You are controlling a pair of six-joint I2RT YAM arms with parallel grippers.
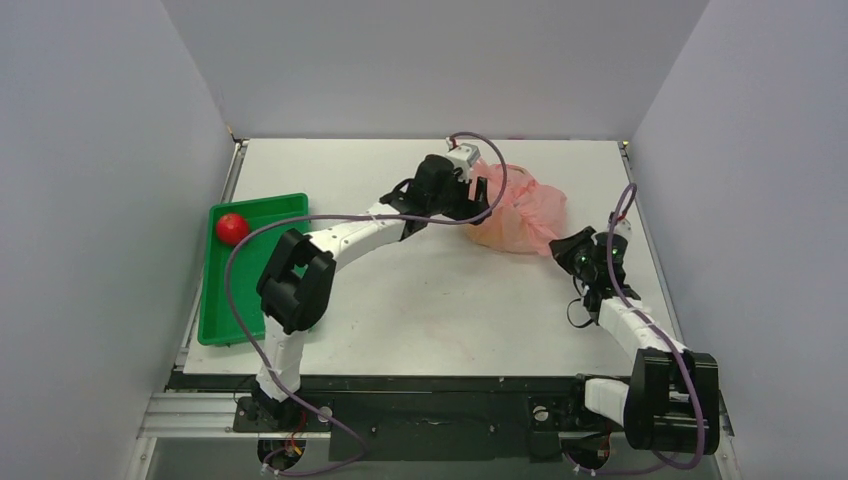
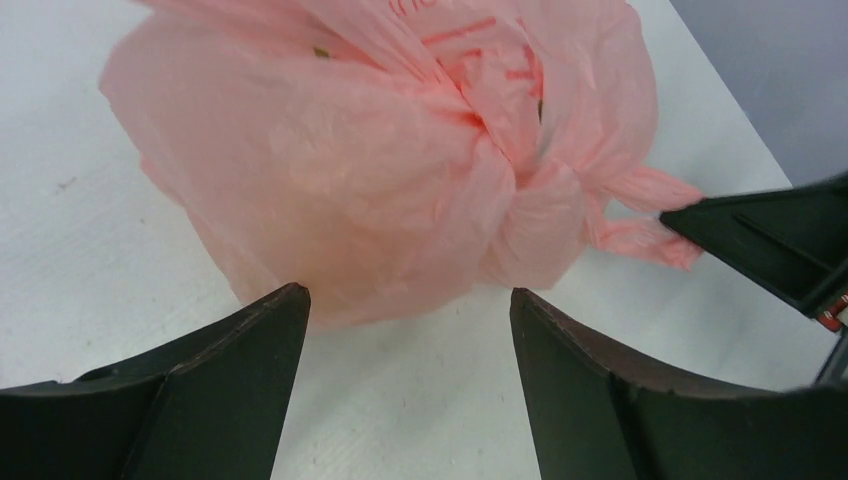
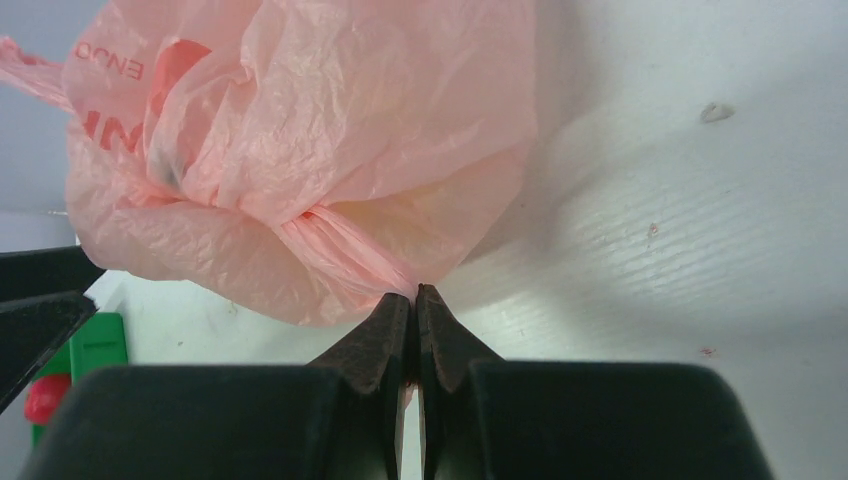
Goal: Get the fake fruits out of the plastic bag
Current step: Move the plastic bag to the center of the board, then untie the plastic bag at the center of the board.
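**Item 1:** plastic bag point(image 1: 520, 212). Pink, translucent, crinkled film w/ red print. Bunched in a rounded heap on the bench point(image 1: 420, 310), far right of centre.

**Item 2:** fake fruits. Can't be made out; the bag film hides whatever is inside.

**Item 3:** L hand point(image 1: 476, 198). At the bag's left side, arm reaching across from near left. Wrist view: L hand point(image 2: 405, 300) has jaws spread wide, holding nothing. The plastic bag point(image 2: 380, 150) sits just beyond the tips.

**Item 4:** R hand point(image 1: 566, 246). At the bag's near-right edge. Wrist view: R hand point(image 3: 413, 296) has fingers pinched together on a twisted strand of the plastic bag point(image 3: 300, 150), w/ the rest ballooning above the tips.

**Item 5:** green tray point(image 1: 215, 305). On the bench's left edge, well apart from the bag.

**Item 6:** red round fruit point(image 1: 232, 228). In the tray's far end.
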